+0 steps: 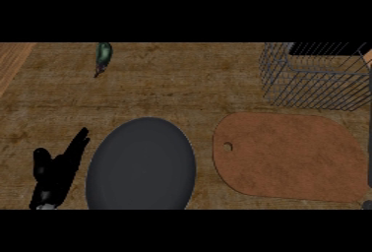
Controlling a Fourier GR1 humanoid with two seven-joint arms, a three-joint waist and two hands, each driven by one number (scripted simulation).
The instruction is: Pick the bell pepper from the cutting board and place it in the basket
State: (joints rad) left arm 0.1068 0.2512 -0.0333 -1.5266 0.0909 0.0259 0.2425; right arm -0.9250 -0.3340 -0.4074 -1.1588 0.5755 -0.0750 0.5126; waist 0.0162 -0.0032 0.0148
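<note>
The brown cutting board (291, 157) lies on the wooden counter at the right, and I see nothing on it. Behind it, at the top right, stands the wire basket (312, 78); its inside is dark and I cannot make out any contents. No bell pepper shows anywhere. My left hand (58, 170) rests at the lower left beside a plate, fingers straight, holding nothing. My right hand is out of view; only a small grey bit of arm (366, 204) shows at the lower right edge.
A large dark grey plate (141, 165) lies between my left hand and the cutting board. A slim dark green vegetable (104, 55) lies far back at the top left. A paler wooden strip (11, 61) runs along the left edge.
</note>
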